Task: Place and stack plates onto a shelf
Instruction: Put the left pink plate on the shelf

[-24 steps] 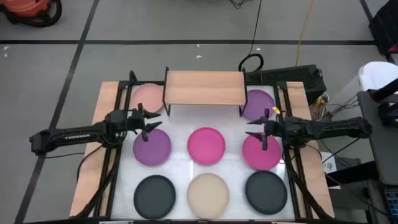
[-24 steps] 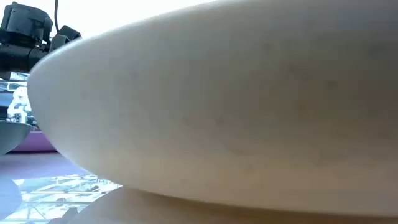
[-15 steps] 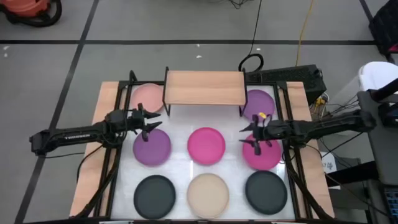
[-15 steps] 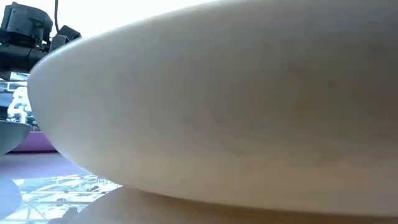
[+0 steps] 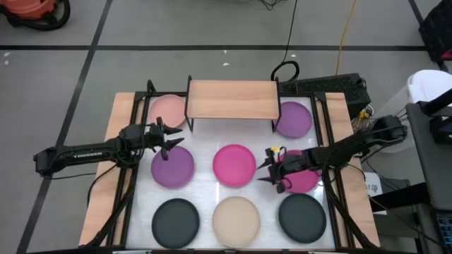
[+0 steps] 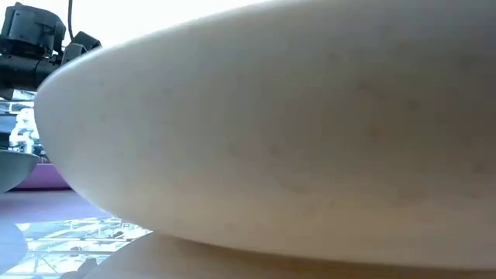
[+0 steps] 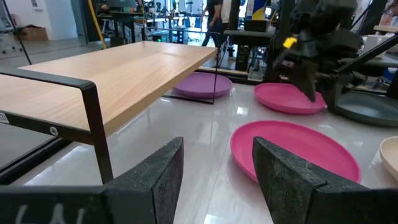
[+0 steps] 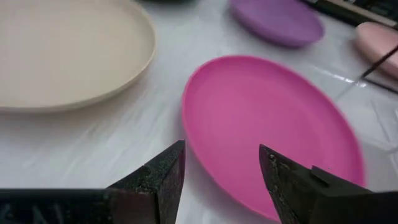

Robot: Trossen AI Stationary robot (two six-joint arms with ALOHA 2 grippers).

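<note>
The wooden shelf [image 5: 232,99] stands at the table's far side on black legs, with nothing on top. A light pink plate [image 5: 167,109] and a purple plate [image 5: 294,118] lie flat on the table at its two ends. In front of it lie a purple plate [image 5: 173,168], a magenta plate [image 5: 234,164] and a second magenta plate [image 5: 304,180]. Along the near edge are a black plate [image 5: 176,220], a beige plate [image 5: 236,217] and another black plate [image 5: 301,215]. My left gripper [image 5: 176,144] is open over the left purple plate's far rim. My right gripper [image 5: 266,169] is open and points left between the two magenta plates, facing the centre magenta plate [image 8: 273,130].
The beige plate [image 6: 271,132] fills the low view and hides most of the table. In the left wrist view the shelf top [image 7: 124,74] is close on one side and the right arm [image 7: 317,50] is beyond the magenta plates. Cables and equipment lie off the table's right edge.
My right gripper has moved toward the table's left and near edges. It crossed from the far side of the right magenta plate to the gap beside the centre magenta plate, and it stayed open. No plate has moved.
</note>
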